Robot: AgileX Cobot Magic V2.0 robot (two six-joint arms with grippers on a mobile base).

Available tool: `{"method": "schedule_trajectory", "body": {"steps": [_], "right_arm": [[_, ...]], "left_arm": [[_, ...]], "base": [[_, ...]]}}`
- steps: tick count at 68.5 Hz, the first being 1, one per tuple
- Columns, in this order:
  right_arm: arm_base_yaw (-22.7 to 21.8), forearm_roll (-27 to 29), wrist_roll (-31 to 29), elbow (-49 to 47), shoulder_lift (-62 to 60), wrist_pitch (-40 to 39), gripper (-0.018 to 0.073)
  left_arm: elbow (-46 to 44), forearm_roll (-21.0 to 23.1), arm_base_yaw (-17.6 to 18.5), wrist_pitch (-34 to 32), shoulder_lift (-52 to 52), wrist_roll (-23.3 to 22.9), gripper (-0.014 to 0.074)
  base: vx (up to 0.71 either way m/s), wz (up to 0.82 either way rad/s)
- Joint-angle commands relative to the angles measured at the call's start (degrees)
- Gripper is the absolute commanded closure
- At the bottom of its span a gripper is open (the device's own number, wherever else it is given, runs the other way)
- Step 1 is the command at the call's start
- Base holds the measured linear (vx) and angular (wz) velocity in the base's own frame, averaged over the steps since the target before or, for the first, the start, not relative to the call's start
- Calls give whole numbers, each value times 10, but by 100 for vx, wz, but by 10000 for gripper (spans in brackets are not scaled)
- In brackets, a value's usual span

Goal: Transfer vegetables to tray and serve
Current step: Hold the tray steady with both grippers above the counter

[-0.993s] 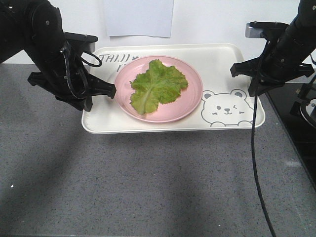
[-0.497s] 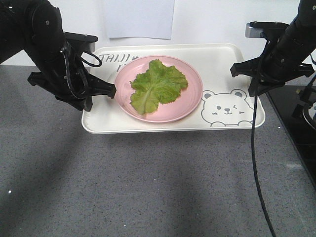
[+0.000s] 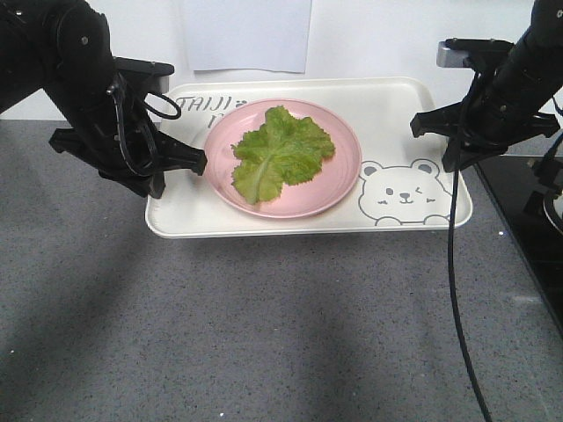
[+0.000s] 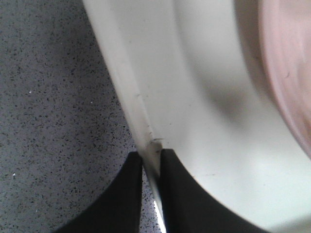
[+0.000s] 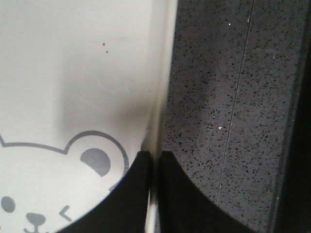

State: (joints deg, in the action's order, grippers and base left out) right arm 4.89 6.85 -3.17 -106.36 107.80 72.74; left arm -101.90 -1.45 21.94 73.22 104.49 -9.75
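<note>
Both tools are carrying the tray (image 3: 405,114) above the grey speckled surface. Pink plate (image 3: 339,189) is sitting on the tray beside the bear print. Vegetables (image 3: 280,151) are lying on the plate. Left tool (image 4: 151,167) is clamping the tray's left rim; right tool (image 5: 154,162) is clamping the right rim, 2 fingers either side.
</note>
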Motion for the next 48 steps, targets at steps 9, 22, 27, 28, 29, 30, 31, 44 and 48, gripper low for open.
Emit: {"method": "schedule_trajectory", "body": {"steps": [9, 22, 27, 28, 29, 30, 31, 44, 48], "right_arm": [[2, 30, -13, -17, -35, 8, 565], [2, 30, -13, -17, -35, 8, 565], [2, 30, -13, -17, -35, 8, 565], [2, 30, -13, -17, -35, 8, 565], [2, 30, -13, -17, -35, 8, 565], [2, 30, -13, -17, -35, 8, 565], [2, 30, -13, -17, -35, 8, 565], [2, 30, -14, -17, -35, 8, 565], [2, 30, -14, -17, -35, 8, 565]], "left_arm": [[-17, 29, 9, -24, -34, 15, 602], [-17, 29, 9, -24, -34, 15, 602], [-17, 29, 9, -24, -34, 15, 602], [-17, 29, 9, -24, -34, 15, 602], [-17, 29, 9, -24, -34, 15, 602], [-17, 29, 9, -24, -34, 15, 602], [-17, 29, 9, -24, -34, 15, 602], [-17, 29, 9, -24, -34, 15, 602], [-17, 29, 9, -24, -34, 15, 602]], "base": [[2, 0], [2, 0], [2, 0], [1, 0], [1, 0], [1, 0], [1, 0], [1, 1], [1, 1]]}}
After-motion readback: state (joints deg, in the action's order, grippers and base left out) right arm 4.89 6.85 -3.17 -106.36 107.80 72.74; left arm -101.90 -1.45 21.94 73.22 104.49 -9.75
